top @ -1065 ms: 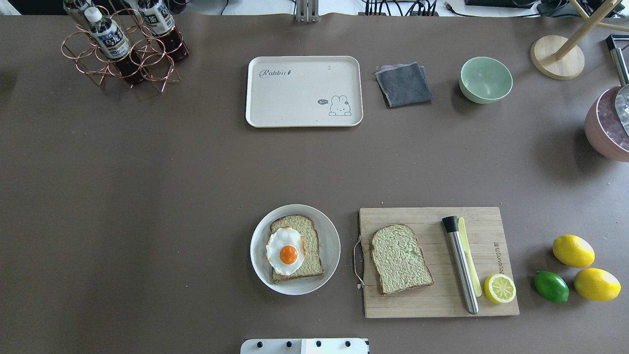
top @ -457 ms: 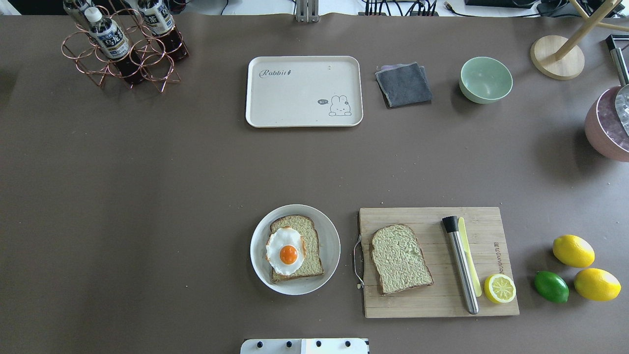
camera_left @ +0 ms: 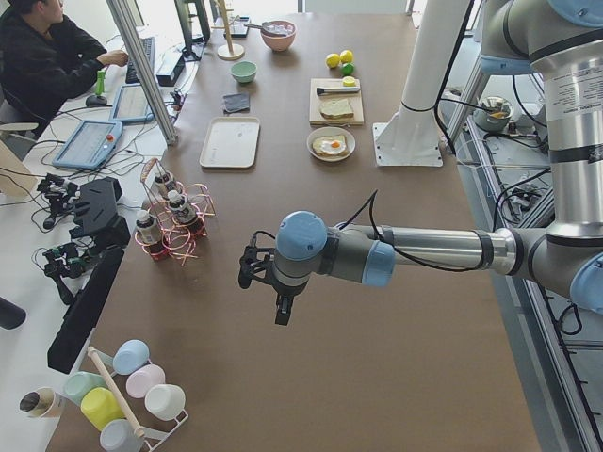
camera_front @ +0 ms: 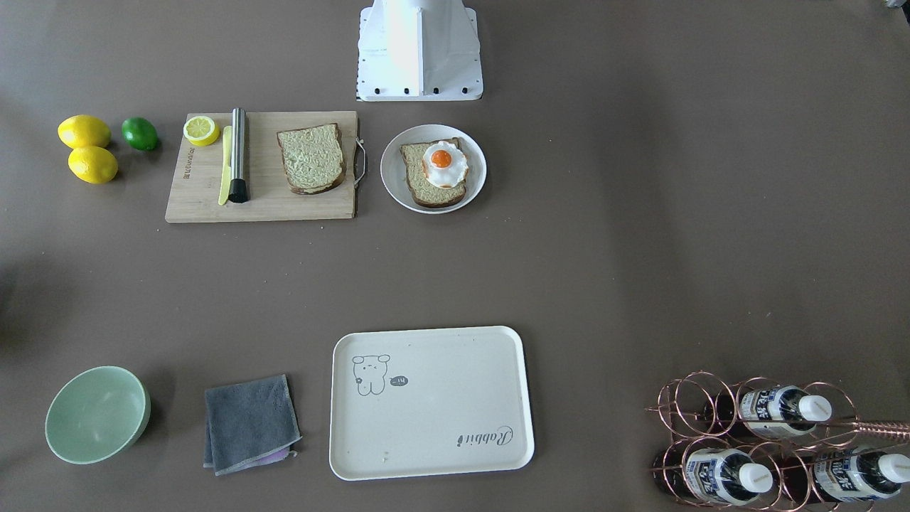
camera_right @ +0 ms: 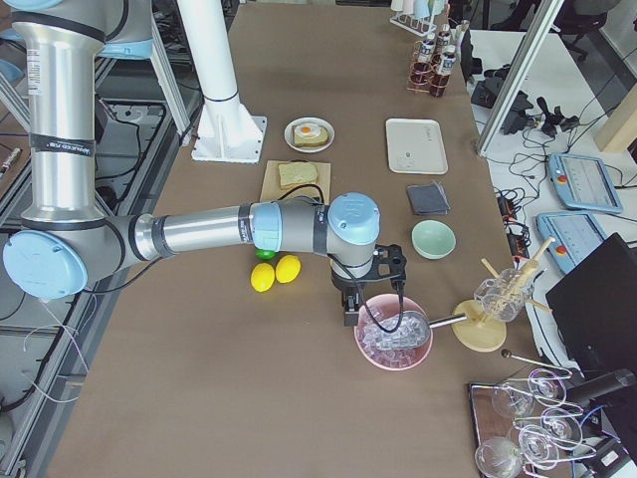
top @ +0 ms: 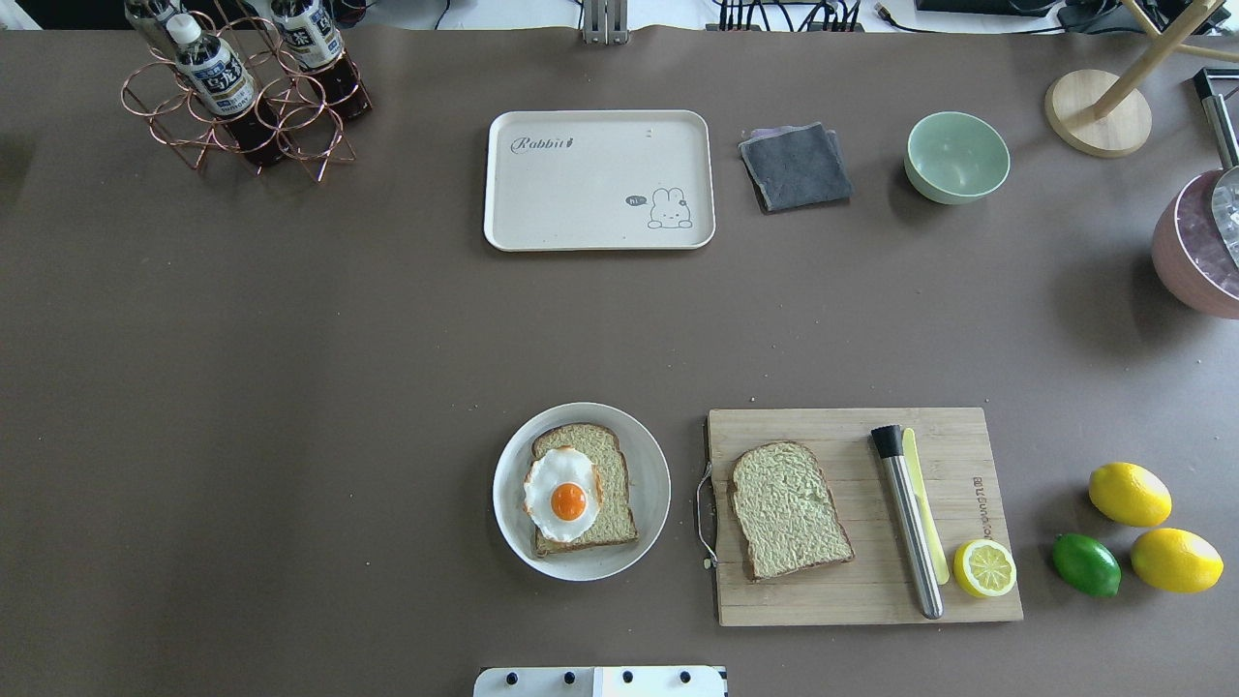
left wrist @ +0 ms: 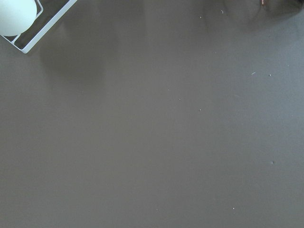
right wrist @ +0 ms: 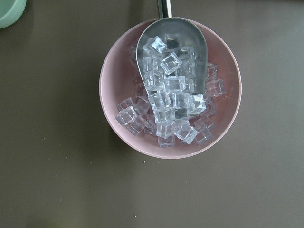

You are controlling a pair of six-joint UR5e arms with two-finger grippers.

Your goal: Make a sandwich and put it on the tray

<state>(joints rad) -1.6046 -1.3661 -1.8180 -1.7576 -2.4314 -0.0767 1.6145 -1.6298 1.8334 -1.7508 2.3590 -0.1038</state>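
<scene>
One bread slice [top: 608, 518] lies on a round white plate [top: 511, 537] with a fried egg [top: 561, 494] on top. A second slice [top: 789, 510] lies bare on the wooden cutting board [top: 852, 590]; the sandwich stands in these two separate parts. The cream tray [top: 581, 184] sits at the far middle of the table, nothing on it. My left gripper [camera_left: 280, 306] hangs over bare table far to the left, and my right gripper [camera_right: 351, 309] hangs over the pink ice bowl [camera_right: 393, 344]. Both show only in side views; I cannot tell whether they are open or shut.
On the board lie a steel rod [top: 908, 523], a yellow knife [top: 924, 503] and a lemon half [top: 984, 568]. Two lemons [top: 1130, 494] and a lime [top: 1086, 564] lie to its right. A grey cloth [top: 796, 166], green bowl [top: 957, 157] and bottle rack [top: 242, 92] stand along the far side.
</scene>
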